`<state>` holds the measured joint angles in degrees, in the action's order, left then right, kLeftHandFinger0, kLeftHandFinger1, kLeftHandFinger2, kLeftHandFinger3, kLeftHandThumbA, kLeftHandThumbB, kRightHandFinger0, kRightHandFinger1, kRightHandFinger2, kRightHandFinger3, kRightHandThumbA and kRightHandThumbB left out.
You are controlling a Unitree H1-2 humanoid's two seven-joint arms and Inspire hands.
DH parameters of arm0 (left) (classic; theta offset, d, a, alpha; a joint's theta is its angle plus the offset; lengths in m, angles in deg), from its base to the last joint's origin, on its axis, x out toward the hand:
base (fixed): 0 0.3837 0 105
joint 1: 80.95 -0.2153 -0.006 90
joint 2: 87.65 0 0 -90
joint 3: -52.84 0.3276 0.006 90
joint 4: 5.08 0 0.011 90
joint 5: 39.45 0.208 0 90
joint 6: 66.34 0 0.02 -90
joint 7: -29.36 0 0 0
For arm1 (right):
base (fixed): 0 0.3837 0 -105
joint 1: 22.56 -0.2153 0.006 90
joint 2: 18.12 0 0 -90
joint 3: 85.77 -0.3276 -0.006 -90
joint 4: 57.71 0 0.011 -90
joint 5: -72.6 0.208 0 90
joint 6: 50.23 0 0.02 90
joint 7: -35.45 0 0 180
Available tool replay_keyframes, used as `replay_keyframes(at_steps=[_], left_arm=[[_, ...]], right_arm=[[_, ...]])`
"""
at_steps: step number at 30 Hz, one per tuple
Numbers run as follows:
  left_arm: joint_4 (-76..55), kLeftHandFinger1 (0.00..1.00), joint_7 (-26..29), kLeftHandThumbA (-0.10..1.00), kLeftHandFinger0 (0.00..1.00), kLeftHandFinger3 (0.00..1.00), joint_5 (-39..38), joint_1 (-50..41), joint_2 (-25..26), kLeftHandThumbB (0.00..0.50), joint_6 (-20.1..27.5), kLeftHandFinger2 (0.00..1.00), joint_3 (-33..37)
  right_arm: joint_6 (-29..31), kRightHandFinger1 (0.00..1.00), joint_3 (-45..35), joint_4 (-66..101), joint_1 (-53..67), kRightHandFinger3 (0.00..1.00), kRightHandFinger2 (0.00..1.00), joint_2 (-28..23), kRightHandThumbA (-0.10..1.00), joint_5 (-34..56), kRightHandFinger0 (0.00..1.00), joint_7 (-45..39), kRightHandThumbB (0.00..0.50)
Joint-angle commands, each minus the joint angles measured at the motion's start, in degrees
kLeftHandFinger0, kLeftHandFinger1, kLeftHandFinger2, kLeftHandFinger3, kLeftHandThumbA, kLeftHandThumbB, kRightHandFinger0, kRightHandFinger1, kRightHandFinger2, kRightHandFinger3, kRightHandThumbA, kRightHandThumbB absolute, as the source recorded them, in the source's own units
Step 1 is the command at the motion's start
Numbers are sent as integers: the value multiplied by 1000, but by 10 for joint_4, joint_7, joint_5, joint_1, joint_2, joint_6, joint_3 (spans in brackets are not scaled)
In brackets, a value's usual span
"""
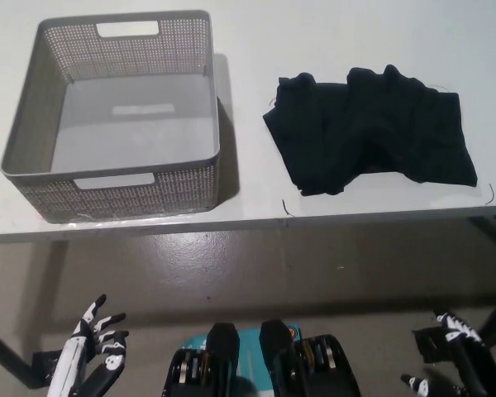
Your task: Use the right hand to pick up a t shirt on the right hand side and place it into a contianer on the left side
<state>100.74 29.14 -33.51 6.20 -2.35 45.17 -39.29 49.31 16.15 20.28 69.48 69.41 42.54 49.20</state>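
One crumpled black t-shirt [372,132] right of one grey basket [107,178]; left hand [99,347] fingers spread, right hand [450,343] fingers unclear.

White left robot hand [99,343] low, fingers spread, black right robot hand [450,343] low, empty

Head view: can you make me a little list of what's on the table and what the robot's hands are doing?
table: white
basket: grey, mesh walls, nothing inside, on the table's left
t-shirt: black, crumpled, on the table's right, apart from the basket
left hand: white, fingers spread, holding nothing, low at the left below the table edge
right hand: black, low at the bottom right, holding nothing, far from the t-shirt
task done: not yet
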Motion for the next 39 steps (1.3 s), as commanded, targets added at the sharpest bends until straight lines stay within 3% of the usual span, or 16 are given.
replay_keyframes(at_steps=[1,2,3,6,12,19,30,37,38,39], left_arm=[[-7,698,9,421,614,1000,12,11,9,244,33,803,-1],[-6,694,11,414,610,1000,18,11,9,242,39,802,0],[-5,692,12,411,609,1000,19,12,10,243,40,801,-1],[-3,695,12,424,608,1000,23,11,10,252,44,794,-1],[-1,675,11,430,593,1000,25,12,8,250,45,779,-1],[-4,695,7,446,615,1000,21,16,8,251,40,797,-1],[1,700,0,425,611,1000,13,21,10,257,42,821,-1],[-4,689,1,465,604,1000,23,20,12,264,36,815,2],[-7,694,-2,459,609,1000,20,18,13,263,33,819,2],[-9,695,-3,459,609,1000,20,17,14,261,32,821,2]], right_arm=[[13,1000,-33,70,-3,1000,1000,0,877,-30,1000,47,140],[11,1000,-39,80,-3,1000,1000,1,952,-28,1000,45,127],[8,1000,-46,91,-6,1000,1000,3,885,-33,1000,50,143],[-5,1000,-74,128,-25,1000,1000,8,871,-16,1000,41,161],[-34,1000,-111,144,-82,1000,1000,21,727,-18,1000,35,177],[-52,1000,-121,124,-148,1000,1000,28,674,-26,1000,30,203],[-94,1000,-100,35,-232,1000,1000,32,741,-58,1000,27,239],[-106,1000,-85,-20,-279,1000,1000,36,765,-64,1000,31,229],[-110,1000,-80,-24,-281,1000,1000,36,840,-67,1000,26,242],[-109,1000,-78,-25,-280,1000,1000,36,843,-65,1000,26,244]])
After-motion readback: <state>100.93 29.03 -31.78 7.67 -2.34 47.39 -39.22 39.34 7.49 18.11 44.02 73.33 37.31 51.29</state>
